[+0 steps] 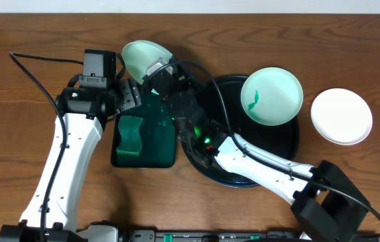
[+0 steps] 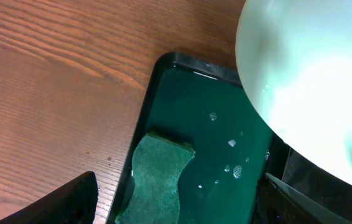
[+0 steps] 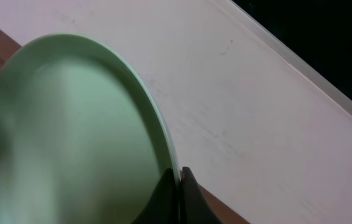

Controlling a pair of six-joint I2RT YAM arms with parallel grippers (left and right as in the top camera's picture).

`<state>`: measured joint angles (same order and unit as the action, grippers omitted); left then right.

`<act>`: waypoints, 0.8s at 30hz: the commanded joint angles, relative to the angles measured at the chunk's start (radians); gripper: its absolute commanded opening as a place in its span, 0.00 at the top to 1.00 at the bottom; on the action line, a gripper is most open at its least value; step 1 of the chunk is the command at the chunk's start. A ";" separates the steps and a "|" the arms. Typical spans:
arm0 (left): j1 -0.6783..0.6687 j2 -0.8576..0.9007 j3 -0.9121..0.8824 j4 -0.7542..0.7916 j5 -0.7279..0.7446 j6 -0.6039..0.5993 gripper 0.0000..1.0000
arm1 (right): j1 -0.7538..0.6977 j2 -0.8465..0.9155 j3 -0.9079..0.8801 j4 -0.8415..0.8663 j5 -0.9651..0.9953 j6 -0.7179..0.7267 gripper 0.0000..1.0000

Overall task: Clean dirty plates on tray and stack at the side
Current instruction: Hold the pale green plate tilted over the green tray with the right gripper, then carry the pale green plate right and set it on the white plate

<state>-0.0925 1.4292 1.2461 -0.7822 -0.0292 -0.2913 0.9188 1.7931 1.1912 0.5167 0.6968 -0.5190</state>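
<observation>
Wood-grain table (image 1: 29, 40), overhead view: a round black tray (image 1: 280, 142) sits right of centre. One smudged plate (image 1: 271, 95), pale mint with a green mark, rests on the tray's far right part. A white plate (image 1: 341, 116) lies on the table just beside the tray, to its right. Left of the black tray is a green tray (image 1: 160, 134) holding a sponge (image 1: 133, 134). The right claw (image 1: 155, 70) is clamped on a third plate, the held plate (image 1: 139, 57), tilted above the far end of the green tray. The left claw (image 1: 128, 99) is beside it, jaws spread, gripping nothing.

Left wrist view: both fingers (image 2: 70, 199) stand wide apart over the sponge. Liquid with small bubbles (image 2: 232, 143) covers the green tray floor. The held plate fills the upper right corner, above the tray.

Right wrist view: the fingertips (image 3: 185, 193) are closed on the rim of the held plate.
</observation>
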 commanded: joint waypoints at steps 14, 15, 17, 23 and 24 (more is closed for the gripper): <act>0.003 0.002 0.005 -0.002 -0.005 -0.001 0.18 | 0.010 0.002 0.021 -0.042 0.044 0.011 0.99; 0.003 0.002 0.005 -0.002 -0.005 -0.001 0.18 | 0.010 0.002 0.021 -0.042 0.047 0.027 0.99; 0.003 0.002 0.005 -0.003 -0.005 -0.001 0.18 | 0.010 0.002 0.021 -0.042 0.032 0.047 0.99; 0.003 0.002 0.005 -0.003 -0.005 -0.001 0.18 | 0.008 0.002 0.021 -0.037 0.100 0.104 0.99; 0.003 0.002 0.005 -0.002 -0.005 -0.001 0.18 | 0.008 0.002 0.021 -0.038 0.113 0.104 0.99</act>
<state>-0.0925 1.4288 1.2461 -0.7822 -0.0292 -0.2913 0.9188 1.7931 1.1919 0.4816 0.7612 -0.4702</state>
